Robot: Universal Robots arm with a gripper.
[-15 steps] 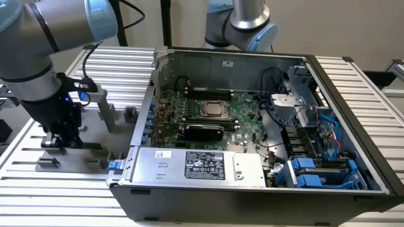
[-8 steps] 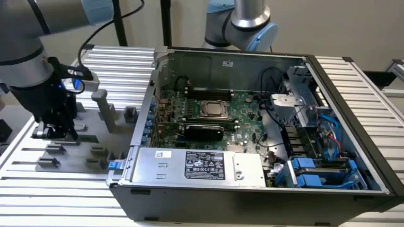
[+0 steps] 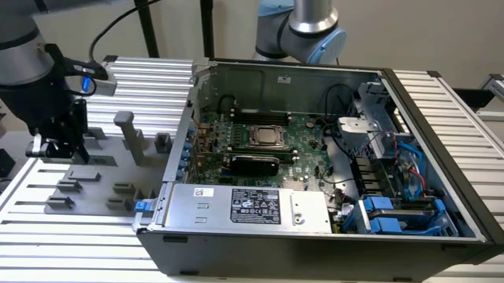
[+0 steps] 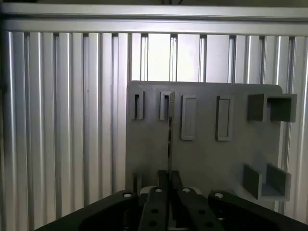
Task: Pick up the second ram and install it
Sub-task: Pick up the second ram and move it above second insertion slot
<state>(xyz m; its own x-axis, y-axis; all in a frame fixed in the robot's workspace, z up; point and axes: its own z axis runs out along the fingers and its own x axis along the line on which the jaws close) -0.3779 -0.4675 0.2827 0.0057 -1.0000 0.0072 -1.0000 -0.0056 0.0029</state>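
Pick-up stage: the gripper (image 4: 169, 177) is clamped on the ram (image 4: 169, 139), which is seen edge-on at the slotted edge of the grey holder (image 4: 207, 159), well apart from the open case (image 3: 284, 79); lift-off cannot be confirmed, and installation is not yet done.

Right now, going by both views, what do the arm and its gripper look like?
The arm is silver-gray tubing with dark joint bands. Its wrist end carries a bulky black gripper with a blue connector on the side and a looping black cable. The jaws are slim black bars on a broad black body dotted with screw heads.
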